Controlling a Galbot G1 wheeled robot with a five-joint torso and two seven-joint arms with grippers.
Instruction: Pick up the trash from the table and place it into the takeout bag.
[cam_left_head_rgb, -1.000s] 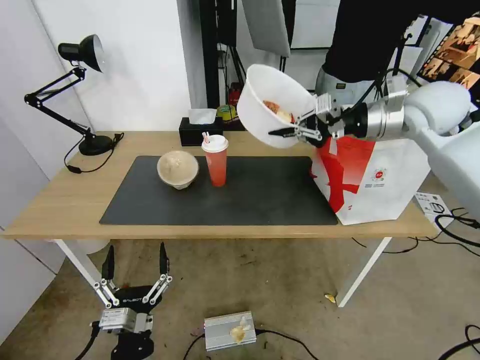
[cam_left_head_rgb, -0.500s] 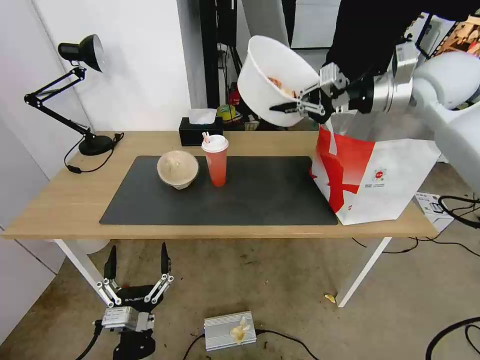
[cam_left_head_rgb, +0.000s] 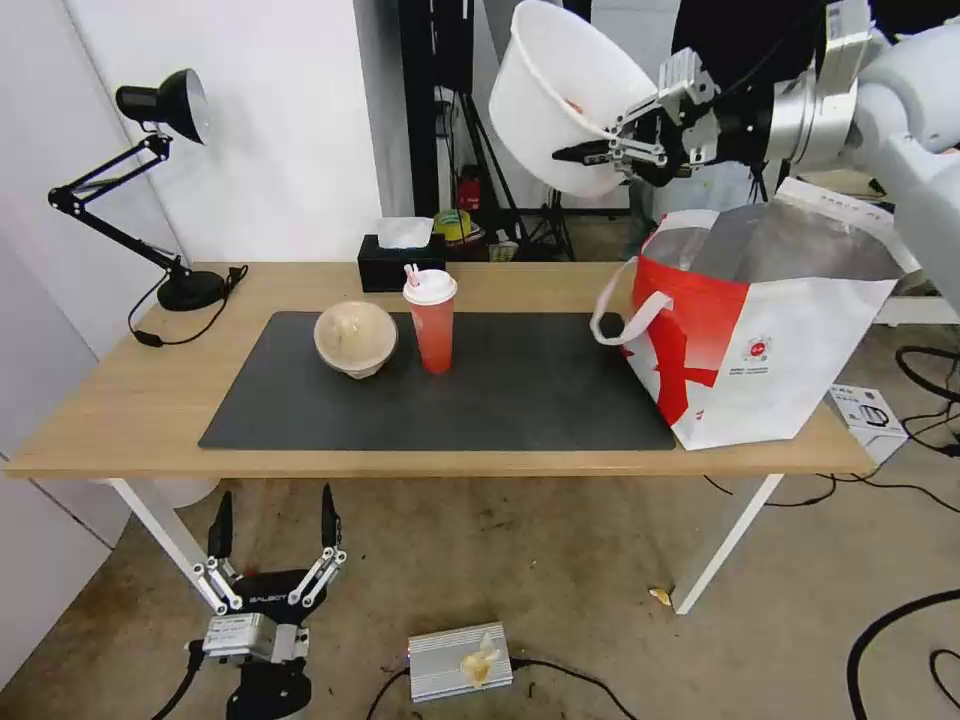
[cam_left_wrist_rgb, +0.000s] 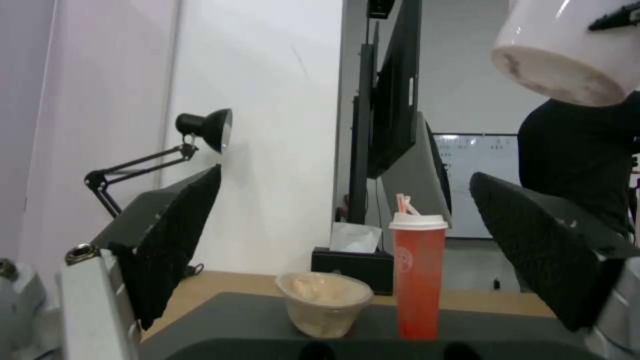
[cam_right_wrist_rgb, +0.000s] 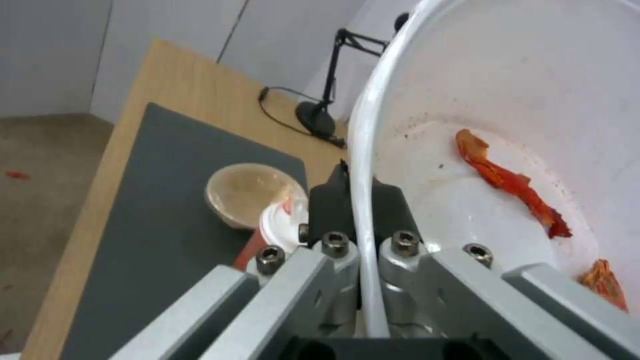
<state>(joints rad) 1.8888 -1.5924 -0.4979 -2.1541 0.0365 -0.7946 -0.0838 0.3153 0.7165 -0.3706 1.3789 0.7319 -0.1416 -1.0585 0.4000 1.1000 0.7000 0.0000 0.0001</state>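
As lifted: white bowl (cam_left_head_rgb: 560, 100) higher.

White lettering reading roughly GALBOT on the left gripper (cam_left_head_rgb: 272, 520) body, small round red logo with unreadable small print on the takeout bag (cam_left_head_rgb: 760, 350) side

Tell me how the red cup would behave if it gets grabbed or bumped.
The cup is tall and narrow on a small base, so a sideways bump would probably tip it. Its lid and straw suggest there may be liquid inside, so possibly heavier than it looks. The thin walls likely flex under a hard squeeze.
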